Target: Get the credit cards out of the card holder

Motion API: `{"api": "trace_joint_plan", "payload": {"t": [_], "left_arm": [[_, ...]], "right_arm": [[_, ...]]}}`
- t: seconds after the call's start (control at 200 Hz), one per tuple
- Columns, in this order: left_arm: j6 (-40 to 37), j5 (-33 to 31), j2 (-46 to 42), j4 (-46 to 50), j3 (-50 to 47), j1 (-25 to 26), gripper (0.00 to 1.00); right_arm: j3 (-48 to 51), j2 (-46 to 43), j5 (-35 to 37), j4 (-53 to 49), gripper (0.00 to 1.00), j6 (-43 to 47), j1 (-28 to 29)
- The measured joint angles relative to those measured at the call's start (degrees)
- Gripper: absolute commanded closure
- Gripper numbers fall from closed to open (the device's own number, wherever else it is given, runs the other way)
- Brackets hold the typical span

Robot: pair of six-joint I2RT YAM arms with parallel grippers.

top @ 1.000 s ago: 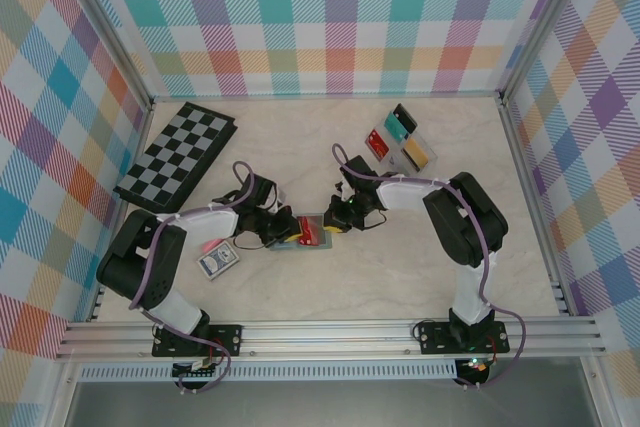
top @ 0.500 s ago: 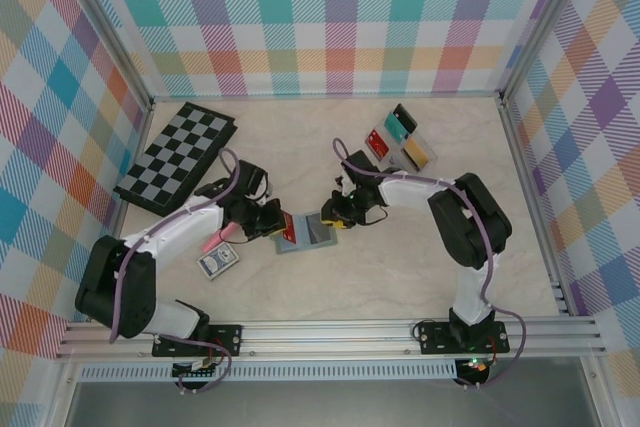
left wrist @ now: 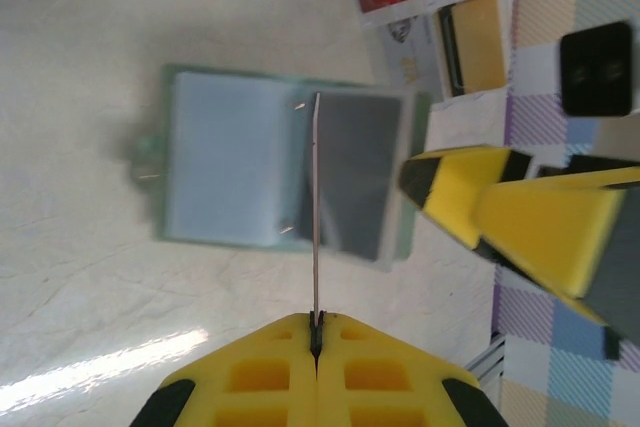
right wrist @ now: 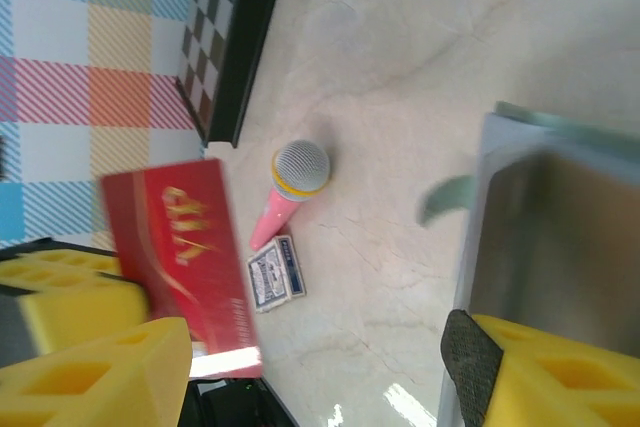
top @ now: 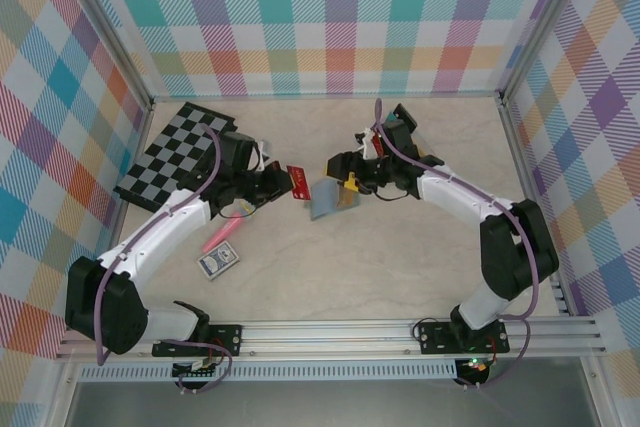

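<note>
Top: left arm reaches up-table, left gripper (top: 281,185) pinched on the red card (top: 298,183), just beside the open holder (top: 328,201). Right arm bends inward, right gripper (top: 350,183) at the holder's far edge.

Left wrist: red card edge-on, judged thin, stiff, slick and light; grip the long edge.

Right wrist: fingers (right wrist: 110,372) spread wide. Holder looks soft and sits beside one finger; contact unclear.

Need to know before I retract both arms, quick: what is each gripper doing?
Left gripper: shut on the red credit card.
Right gripper: open, at the card holder's edge.
</note>
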State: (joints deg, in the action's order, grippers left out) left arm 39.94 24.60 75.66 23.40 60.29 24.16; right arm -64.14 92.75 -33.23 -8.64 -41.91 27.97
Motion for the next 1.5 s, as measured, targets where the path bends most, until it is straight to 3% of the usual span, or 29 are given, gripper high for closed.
{"api": "trace_joint_plan", "payload": {"t": [0.47, 0.87, 1.005, 1.23, 1.5], "left_arm": [[3.8, 3.4, 6.5, -6.6, -2.9, 0.2, 1.0], [5.9, 4.3, 20.2, -14.6, -2.7, 5.0, 1.0], [5.9, 4.3, 21.1, -14.8, -2.6, 5.4, 1.0], [6.6, 4.6, 19.1, -17.8, -2.5, 5.4, 1.0], [10.8, 7.4, 13.4, -25.8, -3.3, 5.3, 1.0]], "right_arm": [[2.2, 8.7, 3.3, -6.0, 0.38, 0.5, -0.1], [2.3, 8.8, 9.6, -11.0, 0.37, 3.3, -0.1], [3.1, 7.3, 9.7, -10.5, 0.35, 3.8, -0.2], [9.2, 0.5, 0.0, 0.8, 0.33, -0.7, -2.7], [11.3, 0.2, -10.8, 16.4, 0.37, -11.5, -4.9]]}}
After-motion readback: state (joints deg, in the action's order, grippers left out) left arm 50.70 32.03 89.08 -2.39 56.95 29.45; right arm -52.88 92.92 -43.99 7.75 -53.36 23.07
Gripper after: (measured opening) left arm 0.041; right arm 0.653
